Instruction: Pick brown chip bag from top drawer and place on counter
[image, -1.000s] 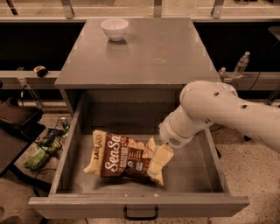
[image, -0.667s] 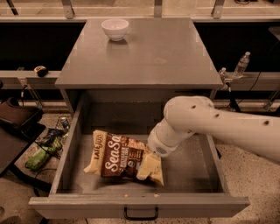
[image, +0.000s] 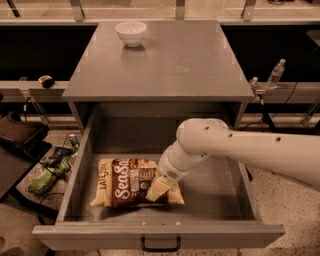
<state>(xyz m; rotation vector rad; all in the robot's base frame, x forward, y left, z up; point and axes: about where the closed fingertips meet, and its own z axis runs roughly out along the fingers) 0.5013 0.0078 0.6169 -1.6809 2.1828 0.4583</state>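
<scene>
The brown chip bag lies flat on the speckled floor of the open top drawer, left of centre, with its "Sea Salt" lettering facing up. My gripper reaches down into the drawer from the right on the white arm. It sits on the bag's right end and covers part of that end. The grey counter lies above and behind the drawer.
A white bowl stands at the counter's back left. A clear bottle stands on a ledge to the right. Dark furniture and green clutter sit on the floor to the drawer's left. The drawer handle is at the front.
My arm has swung left and lower into the drawer, bringing the gripper from beside the bag's right edge onto its right end. The bag has shifted slightly left.
</scene>
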